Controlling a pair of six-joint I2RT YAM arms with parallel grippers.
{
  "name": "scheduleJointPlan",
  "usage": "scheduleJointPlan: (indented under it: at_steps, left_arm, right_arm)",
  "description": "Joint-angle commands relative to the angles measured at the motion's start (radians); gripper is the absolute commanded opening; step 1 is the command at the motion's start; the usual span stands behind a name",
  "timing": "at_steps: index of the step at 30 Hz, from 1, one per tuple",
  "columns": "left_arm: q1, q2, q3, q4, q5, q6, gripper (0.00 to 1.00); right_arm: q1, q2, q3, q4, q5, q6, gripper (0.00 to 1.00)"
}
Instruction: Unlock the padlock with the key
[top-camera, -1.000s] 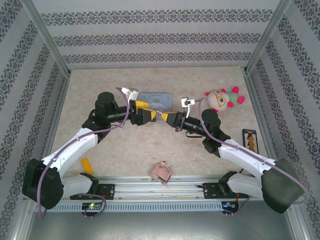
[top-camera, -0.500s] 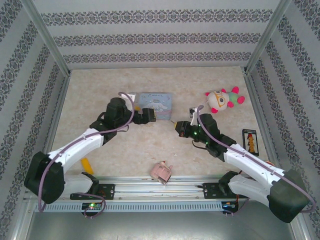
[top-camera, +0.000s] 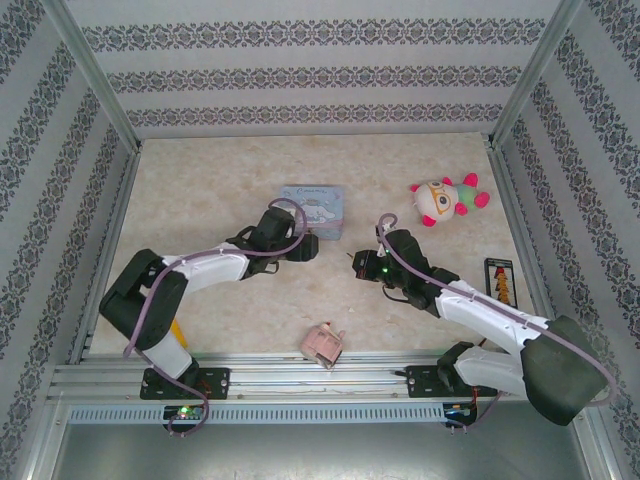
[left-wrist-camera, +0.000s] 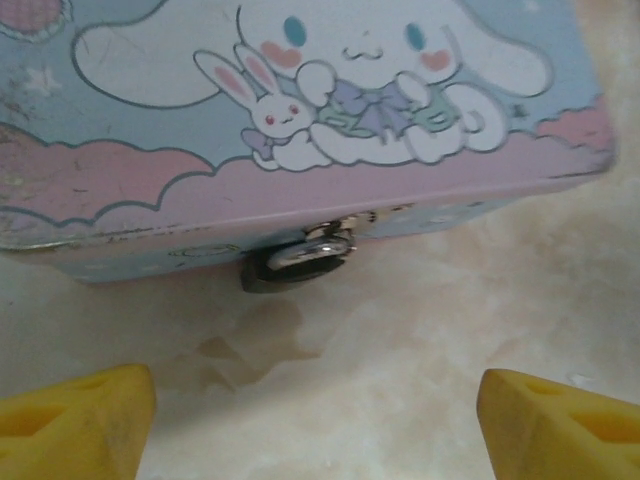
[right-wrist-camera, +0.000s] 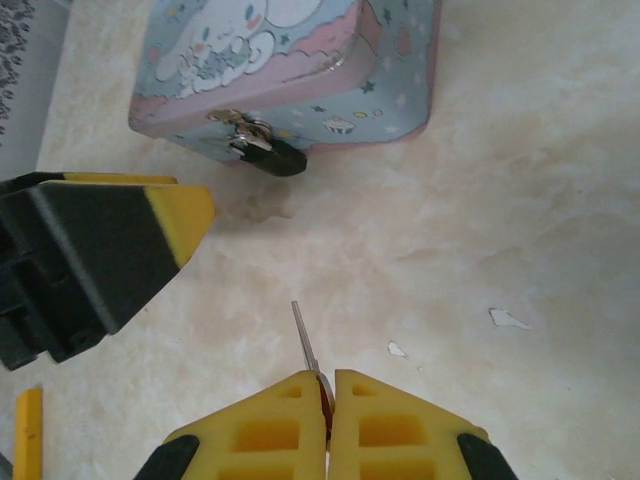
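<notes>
Padlock (left-wrist-camera: 297, 262) hangs on the tin (left-wrist-camera: 330, 110), on its near side, untouched. My left hand (left-wrist-camera: 315, 415) stands wide and empty; my right hand (right-wrist-camera: 328, 385) pinches the key (right-wrist-camera: 304, 340).

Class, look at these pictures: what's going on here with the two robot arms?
Two robot arms are working on a small padlock hanging from the clasp of a blue cartoon tin. The right gripper is shut on the key, its tip pointing toward the padlock but well short of it. The left gripper is open, facing the padlock with nothing between its fingers. The key is not yet in the lock.
</notes>
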Motion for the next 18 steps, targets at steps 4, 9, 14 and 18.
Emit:
scheduleJointPlan:
  at_steps: [4, 9, 14, 18]
  left_arm:
    - [-0.014, 0.104, 0.067, 0.08, -0.098, 0.006, 0.7]
    - [-0.019, 0.18, 0.11, 0.105, -0.15, 0.038, 0.62]
    - [-0.02, 0.236, 0.158, 0.113, -0.188, 0.069, 0.6]
    - [-0.02, 0.274, 0.202, 0.107, -0.199, 0.081, 0.64]
  right_arm:
    - [-0.018, 0.018, 0.009, 0.004, 0.052, 0.001, 0.0]
    - [-0.031, 0.02, 0.009, 0.012, 0.057, 0.001, 0.0]
    - [-0.043, 0.016, 0.005, 0.021, 0.058, 0.001, 0.0]
    - [-0.051, 0.027, 0.011, 0.028, 0.046, -0.002, 0.0]
